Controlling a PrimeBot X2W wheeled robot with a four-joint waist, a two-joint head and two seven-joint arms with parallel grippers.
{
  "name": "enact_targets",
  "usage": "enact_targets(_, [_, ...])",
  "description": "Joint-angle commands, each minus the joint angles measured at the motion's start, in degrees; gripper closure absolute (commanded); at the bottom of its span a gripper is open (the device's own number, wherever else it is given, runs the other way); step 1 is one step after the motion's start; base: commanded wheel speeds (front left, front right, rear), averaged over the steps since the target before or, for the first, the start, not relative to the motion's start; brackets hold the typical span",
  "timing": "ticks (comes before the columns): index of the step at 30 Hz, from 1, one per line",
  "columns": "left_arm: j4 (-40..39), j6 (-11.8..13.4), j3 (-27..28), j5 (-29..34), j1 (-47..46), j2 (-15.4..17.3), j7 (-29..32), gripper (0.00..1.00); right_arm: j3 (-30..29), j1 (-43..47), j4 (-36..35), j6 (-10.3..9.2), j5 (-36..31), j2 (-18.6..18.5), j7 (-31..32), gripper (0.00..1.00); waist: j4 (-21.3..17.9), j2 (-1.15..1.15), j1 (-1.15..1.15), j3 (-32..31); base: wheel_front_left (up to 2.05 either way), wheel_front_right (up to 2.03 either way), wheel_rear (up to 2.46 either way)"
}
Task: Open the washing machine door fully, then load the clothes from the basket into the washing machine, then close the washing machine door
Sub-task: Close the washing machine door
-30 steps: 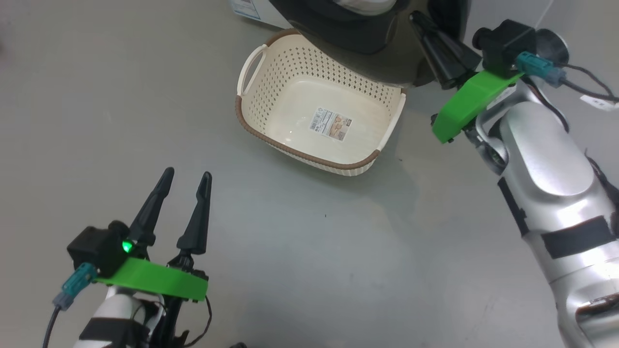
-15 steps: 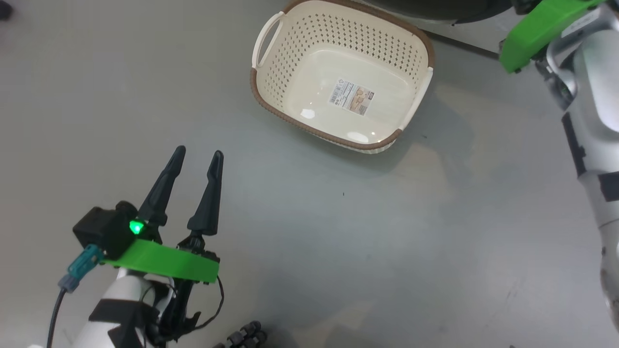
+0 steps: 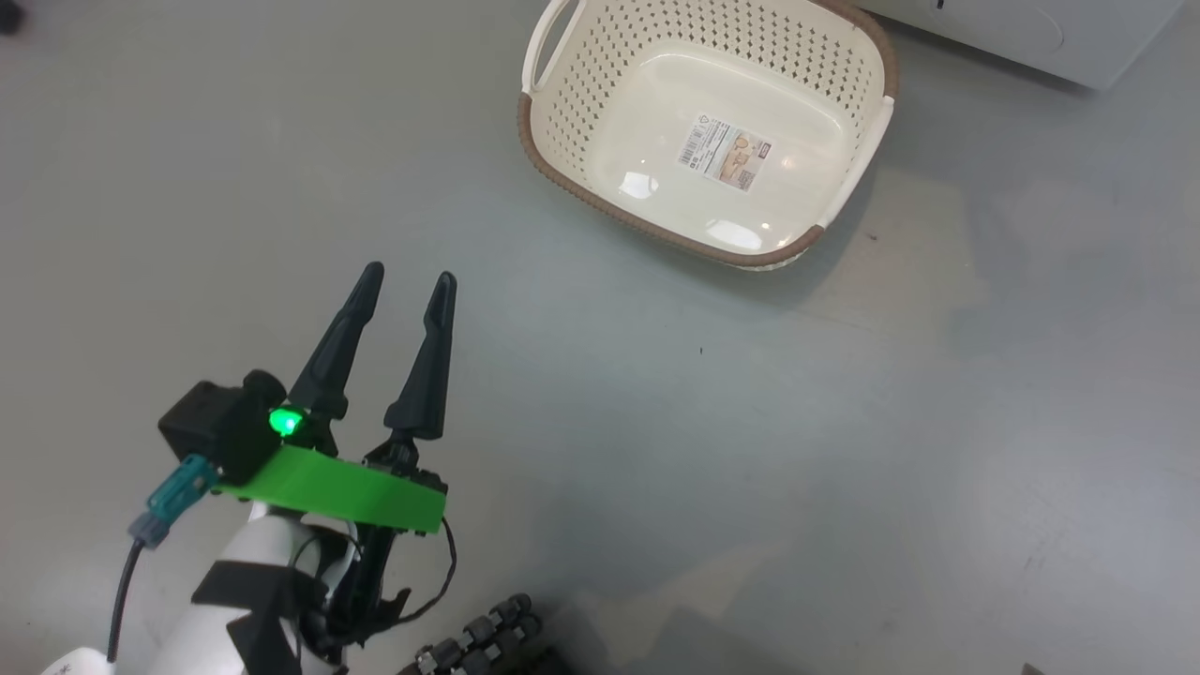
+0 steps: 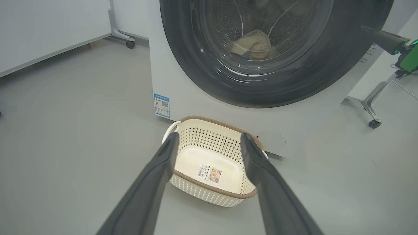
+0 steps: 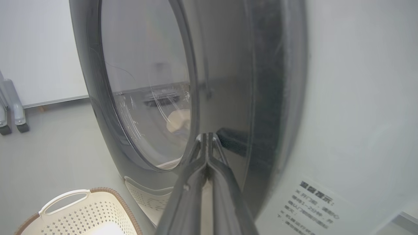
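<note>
On floor (image 3: 281, 141), basket (image 3: 609, 84) upright, lengthwise along washing machine (image 3: 1031, 28)

left gripper (image 3: 411, 274) has two long tapered black fingers (image 3: 336, 349) on a bright green plate (image 3: 342, 489), plus a black camera block (image 3: 214, 433) with a lit green led (image 3: 284, 422). teal connector (image 3: 176, 495) feeds a grey cable (image 3: 120, 605); white forearm (image 3: 264, 542) banded in black.
</note>
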Motion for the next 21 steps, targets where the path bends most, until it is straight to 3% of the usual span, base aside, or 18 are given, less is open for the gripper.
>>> enact_targets(1, [-1.2, 0.0, 1.9, -0.3, -1.2, 1.6, -0.6, 0.00, -1.6, -3.4, -1.3, -0.13, -0.9, -0.2, -0.2, 1.00, 0.2, 0.00, 0.00, 0.2, 0.00, 0.00, 0.00])
enact_targets(13, [-0.2, 0.0, 2.0, -0.3, -1.2, 1.3, -0.6, 0.00, -8.1, -5.0, 0.7, -0.13, -6.5, 1.4, -0.3, 1.00, 0.2, 0.00, 0.00, -0.8, 0.00, 0.00, 0.00])
enact_targets(21, [0.2, 0.0, 2.7, 0.6, -0.2, 2.4, -0.6, 0.00, -6.7, 0.2, 0.7, -0.13, -6.2, 5.0, -0.4, 1.00, -2.8, 0.00, 0.00, -5.1, 0.00, 0.00, 0.00])
